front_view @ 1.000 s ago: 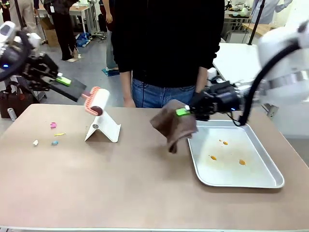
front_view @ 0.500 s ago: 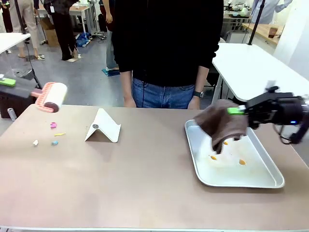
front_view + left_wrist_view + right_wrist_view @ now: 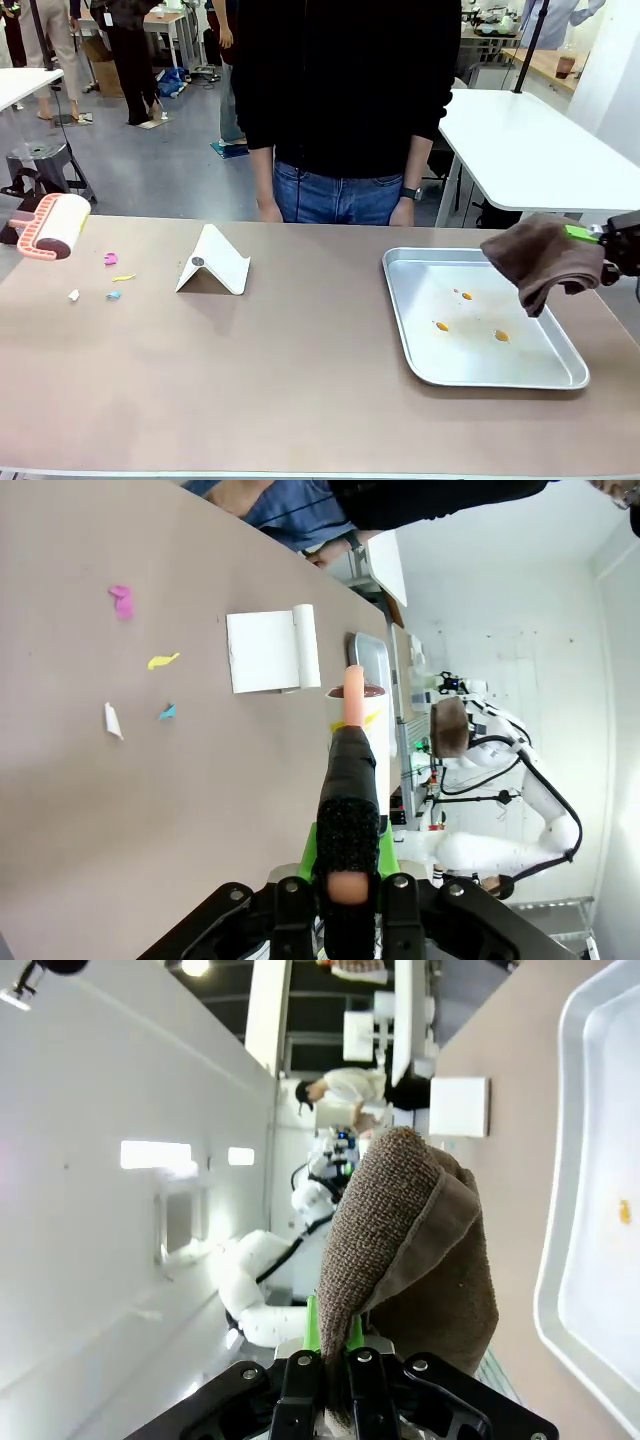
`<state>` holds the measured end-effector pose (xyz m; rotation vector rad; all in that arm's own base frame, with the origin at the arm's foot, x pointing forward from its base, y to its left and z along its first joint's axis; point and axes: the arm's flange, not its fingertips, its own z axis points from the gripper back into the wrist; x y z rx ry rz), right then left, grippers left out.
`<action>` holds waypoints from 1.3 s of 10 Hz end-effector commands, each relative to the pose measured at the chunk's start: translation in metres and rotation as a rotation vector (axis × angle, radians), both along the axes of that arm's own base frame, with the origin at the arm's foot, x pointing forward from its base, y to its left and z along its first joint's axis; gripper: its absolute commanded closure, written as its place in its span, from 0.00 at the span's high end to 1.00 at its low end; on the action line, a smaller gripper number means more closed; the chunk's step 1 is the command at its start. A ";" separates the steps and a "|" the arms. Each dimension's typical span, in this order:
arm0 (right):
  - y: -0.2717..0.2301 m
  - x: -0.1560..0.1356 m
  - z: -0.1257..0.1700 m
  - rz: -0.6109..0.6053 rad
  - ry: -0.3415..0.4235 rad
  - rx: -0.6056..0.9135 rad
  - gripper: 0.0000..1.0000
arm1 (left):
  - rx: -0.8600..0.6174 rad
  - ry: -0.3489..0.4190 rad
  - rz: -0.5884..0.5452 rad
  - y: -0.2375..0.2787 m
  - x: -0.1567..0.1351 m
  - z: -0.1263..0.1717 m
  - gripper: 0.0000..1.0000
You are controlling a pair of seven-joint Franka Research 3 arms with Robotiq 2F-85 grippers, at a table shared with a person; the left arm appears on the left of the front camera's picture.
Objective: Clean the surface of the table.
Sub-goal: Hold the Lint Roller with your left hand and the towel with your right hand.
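Table [image 3: 300,380] cleaning appears not yet begun: scraps [image 3: 110,259] lie far left, stains [image 3: 441,326] mark the tray [image 3: 388,290], left jaws clamp the roller [image 3: 58,226], right jaws clamp the cloth [image 3: 545,258].

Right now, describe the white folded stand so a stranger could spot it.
On the brown table, look left of the silver tray, toward the far edge. The white stand sits there, right of small coloured scraps; it alone is tent-shaped.
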<state>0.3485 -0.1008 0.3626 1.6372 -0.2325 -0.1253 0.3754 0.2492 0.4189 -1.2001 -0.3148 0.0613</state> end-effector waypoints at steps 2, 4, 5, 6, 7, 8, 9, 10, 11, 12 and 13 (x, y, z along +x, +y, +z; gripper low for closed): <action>-0.026 -0.004 -0.018 -0.042 -0.102 0.042 0.00 | -0.072 -0.025 -0.055 0.040 0.003 -0.019 0.00; -0.036 -0.009 -0.033 -0.064 -0.162 0.087 0.00 | -0.160 0.009 0.035 0.072 0.003 -0.039 0.00; -0.039 -0.013 -0.035 -0.085 -0.191 0.105 0.00 | -0.232 -0.058 0.066 0.076 0.001 -0.040 0.00; -0.043 -0.016 -0.038 -0.101 -0.220 0.142 0.00 | -0.281 -0.082 0.097 0.079 -0.001 -0.041 0.00; -0.049 -0.018 -0.045 -0.135 -0.218 0.207 0.00 | -0.302 -0.102 0.095 0.078 -0.003 -0.043 0.00; -0.056 -0.021 -0.051 -0.169 -0.212 0.283 0.00 | -0.309 -0.098 0.094 0.077 -0.004 -0.044 0.00; -0.061 -0.024 -0.054 -0.215 -0.197 0.343 0.00 | -0.330 -0.104 0.104 0.077 -0.007 -0.049 0.00; -0.064 -0.027 -0.057 -0.243 -0.210 0.386 0.00 | -0.361 -0.111 0.104 0.075 -0.007 -0.052 0.00; -0.064 -0.025 -0.058 -0.274 -0.169 0.416 0.00 | -0.294 -0.075 0.106 0.080 -0.004 -0.048 0.00; -0.059 -0.029 -0.055 -0.205 -0.178 0.315 0.00 | -0.294 -0.075 0.106 0.080 -0.004 -0.048 0.00; -0.059 -0.029 -0.055 -0.205 -0.178 0.315 0.00 | -0.294 -0.075 0.106 0.080 -0.004 -0.048 0.00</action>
